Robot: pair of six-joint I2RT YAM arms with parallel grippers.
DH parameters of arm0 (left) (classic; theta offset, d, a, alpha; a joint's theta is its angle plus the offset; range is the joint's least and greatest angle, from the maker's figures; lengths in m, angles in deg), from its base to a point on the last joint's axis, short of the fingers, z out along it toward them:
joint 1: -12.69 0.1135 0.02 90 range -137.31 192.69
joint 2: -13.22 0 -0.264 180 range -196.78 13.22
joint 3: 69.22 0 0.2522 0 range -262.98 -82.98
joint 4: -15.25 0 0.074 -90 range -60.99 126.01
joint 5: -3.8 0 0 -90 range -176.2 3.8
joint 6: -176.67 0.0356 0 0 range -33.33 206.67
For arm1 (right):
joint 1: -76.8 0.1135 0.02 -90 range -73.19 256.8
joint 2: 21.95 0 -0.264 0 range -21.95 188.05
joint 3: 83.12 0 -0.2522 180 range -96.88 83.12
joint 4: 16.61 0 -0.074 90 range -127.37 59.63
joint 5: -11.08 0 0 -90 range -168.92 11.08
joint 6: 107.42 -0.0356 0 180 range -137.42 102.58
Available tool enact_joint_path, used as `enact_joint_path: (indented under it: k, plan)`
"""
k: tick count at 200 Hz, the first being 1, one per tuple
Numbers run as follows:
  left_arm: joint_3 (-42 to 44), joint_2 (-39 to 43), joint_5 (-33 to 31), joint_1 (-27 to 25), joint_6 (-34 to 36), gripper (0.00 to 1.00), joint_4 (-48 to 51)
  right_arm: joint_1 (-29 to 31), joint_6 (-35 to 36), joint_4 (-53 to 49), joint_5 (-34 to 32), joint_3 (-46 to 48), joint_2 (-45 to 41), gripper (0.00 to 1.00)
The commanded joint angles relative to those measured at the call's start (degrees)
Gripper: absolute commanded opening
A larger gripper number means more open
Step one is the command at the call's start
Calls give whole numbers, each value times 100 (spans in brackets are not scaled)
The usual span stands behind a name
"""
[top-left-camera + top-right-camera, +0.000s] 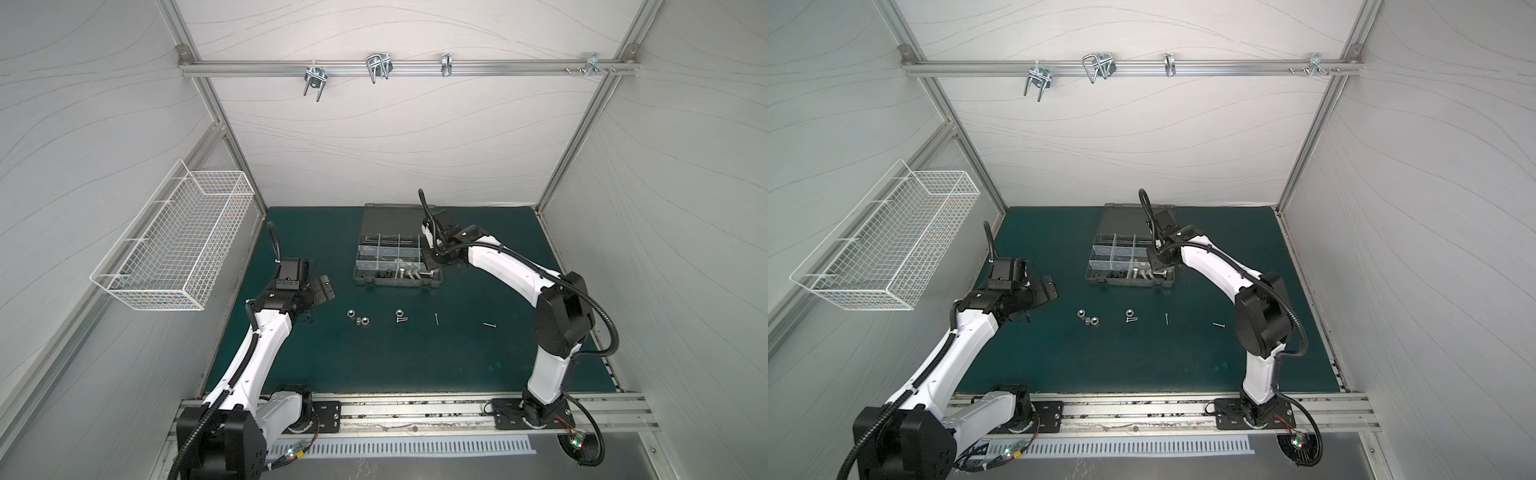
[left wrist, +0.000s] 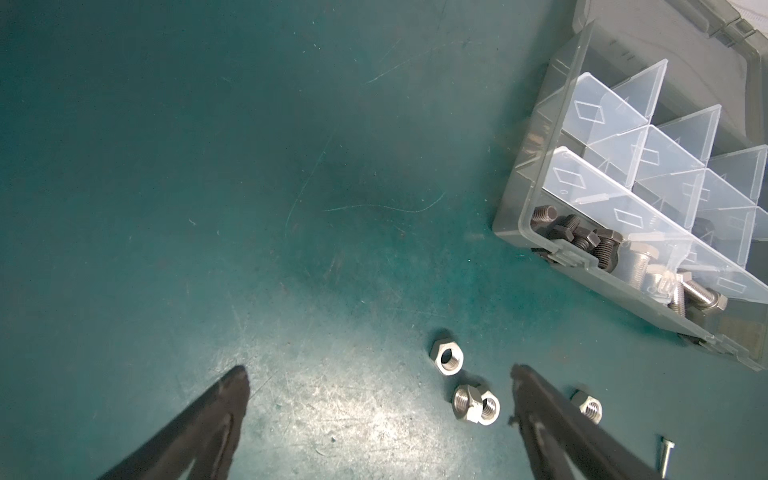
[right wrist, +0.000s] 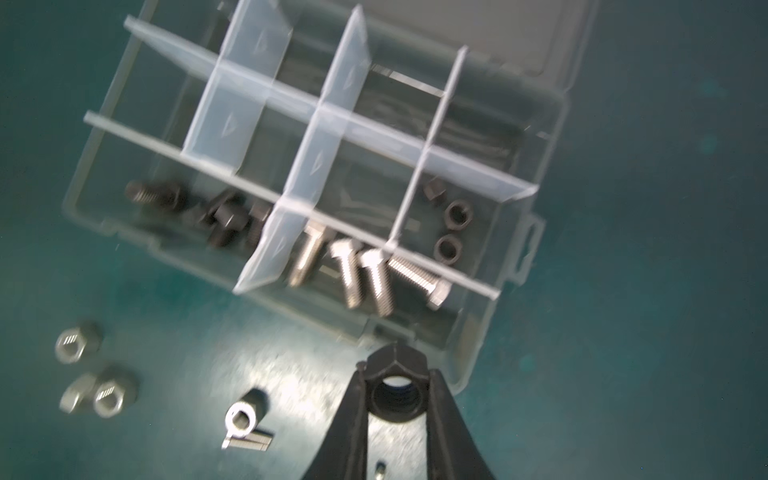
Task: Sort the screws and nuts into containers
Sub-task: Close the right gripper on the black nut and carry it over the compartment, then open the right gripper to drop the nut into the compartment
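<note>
Just outside the near wall of the organizer case [image 3: 465,353], the right gripper [image 3: 397,370] is clamped on a black nut [image 3: 395,392]. The compartment holding black nuts [image 3: 484,226] lies close ahead, over that wall. The left gripper [image 2: 380,372] hangs spread beside silver nuts [image 2: 446,358].

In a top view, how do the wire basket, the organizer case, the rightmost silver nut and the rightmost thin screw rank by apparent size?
1. wire basket
2. organizer case
3. rightmost silver nut and rightmost thin screw: too alike to rank
</note>
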Motion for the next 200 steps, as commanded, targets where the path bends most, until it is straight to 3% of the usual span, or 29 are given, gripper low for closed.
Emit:
enact_joint_path:
  k: [1, 123, 172, 200]
  plan:
    - [-250, -16, -5, 29, -26, 99, 25, -174, 201, 0, 26, -313, 394, 2]
    - [-246, 28, 6, 29, -24, 99, 23, -525, 377, 89, 25, -1285, 1811, 4]
    - [-258, 9, 44, 29, -35, 99, 25, -525, 353, 105, 104, -1285, 1918, 15]
    - [-256, 34, 0, 29, -26, 99, 23, -524, 366, 114, 111, -1304, 1898, 27]
